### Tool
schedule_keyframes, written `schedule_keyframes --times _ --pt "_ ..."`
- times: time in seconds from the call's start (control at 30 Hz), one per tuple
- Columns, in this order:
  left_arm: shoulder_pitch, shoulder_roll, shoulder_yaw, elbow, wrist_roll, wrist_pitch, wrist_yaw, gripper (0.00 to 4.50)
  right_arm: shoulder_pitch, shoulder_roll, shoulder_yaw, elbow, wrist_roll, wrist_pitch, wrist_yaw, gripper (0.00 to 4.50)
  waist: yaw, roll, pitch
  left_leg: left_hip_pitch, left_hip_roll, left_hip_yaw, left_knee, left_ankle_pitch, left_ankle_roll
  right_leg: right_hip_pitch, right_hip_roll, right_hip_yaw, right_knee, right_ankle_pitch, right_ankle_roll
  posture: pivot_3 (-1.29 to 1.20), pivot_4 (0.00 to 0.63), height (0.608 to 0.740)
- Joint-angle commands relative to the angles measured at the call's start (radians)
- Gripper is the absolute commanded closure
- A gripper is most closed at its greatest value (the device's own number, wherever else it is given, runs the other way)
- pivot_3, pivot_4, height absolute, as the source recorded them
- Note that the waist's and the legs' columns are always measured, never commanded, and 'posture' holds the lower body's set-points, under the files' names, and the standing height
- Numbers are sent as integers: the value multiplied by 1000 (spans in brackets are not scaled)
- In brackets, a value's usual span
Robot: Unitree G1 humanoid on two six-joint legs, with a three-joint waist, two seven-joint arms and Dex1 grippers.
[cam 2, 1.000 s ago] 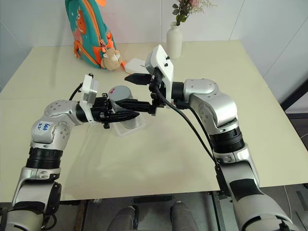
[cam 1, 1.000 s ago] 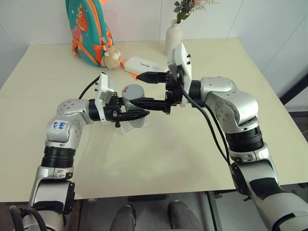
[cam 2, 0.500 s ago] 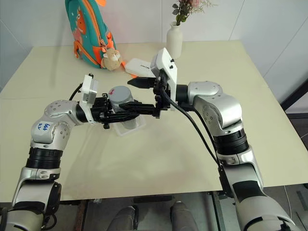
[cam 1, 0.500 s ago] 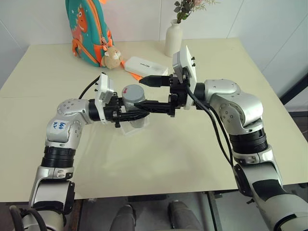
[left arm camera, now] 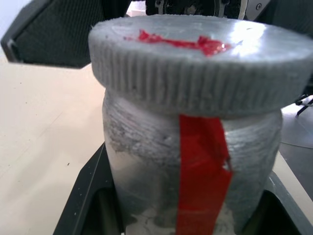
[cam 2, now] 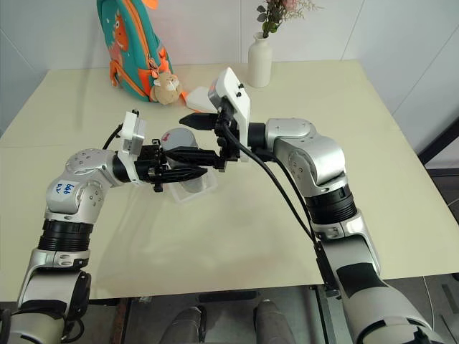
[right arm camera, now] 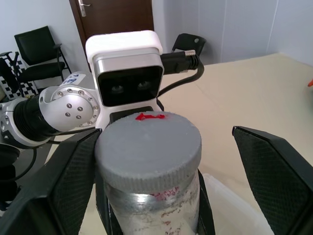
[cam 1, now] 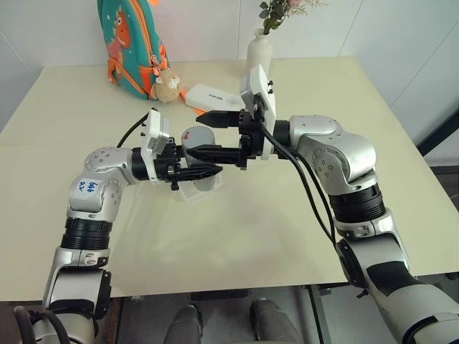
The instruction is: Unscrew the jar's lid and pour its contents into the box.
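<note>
My left gripper (cam 1: 210, 170) is shut on the silvery jar (left arm camera: 195, 161), which has a red strip down its side. It holds the jar upright just above the clear box (cam 1: 189, 193) on the table. The grey ribbed lid (right arm camera: 149, 142), marked red on top, sits on the jar. My right gripper (cam 1: 203, 134) comes in level from the right and is open. One of its fingers (right arm camera: 54, 186) stands on each side of the lid, with a clear gap on only one side. The contents are hidden inside the closed jar.
At the back of the cream table (cam 1: 287, 222) stand a teal and orange backpack (cam 1: 133, 43), a small plush toy (cam 1: 167, 86), a white oblong case (cam 1: 208, 94) and a white vase (cam 1: 259, 54) with flowers.
The right arm swung a little to the right half a second ago and has come back left, so its open fingers straddle the lid again. The left gripper and jar have stayed still.
</note>
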Motion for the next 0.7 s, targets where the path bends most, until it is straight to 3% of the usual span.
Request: schedule_keyframes --times 0.03,0.2,0.37,0.57,0.7 --pt "0 9 25 -44 -22 -3 1 2533 -25 10 0 -18 1 -1 5 410 0 0 0 0 0 0 0 0 0 0 0 0 0 0 0 0 150 740" --pt "4 10 25 -48 -24 -1 5 2533 -30 26 -19 -24 8 -9 -6 1782 1 0 0 0 0 0 0 0 0 0 0 0 0 0 0 0 150 740" --pt "7 11 27 -47 -21 -1 6 2533 -30 48 -70 -45 67 33 -38 1782 0 0 0 0 0 0 0 0 0 0 0 0 0 0 0 0 150 740" --pt "17 23 28 -47 -14 -5 1 2533 -38 143 -266 -90 332 241 -191 1782 0 0 0 0 1 -2 0 0 -1 0 0 0 0 0 0 0 150 740" --pt "18 24 26 -46 -13 -6 1 2533 -21 125 -262 -118 338 257 -219 1782 1 0 0 0 0 -6 0 0 0 0 0 0 0 0 0 0 150 740"
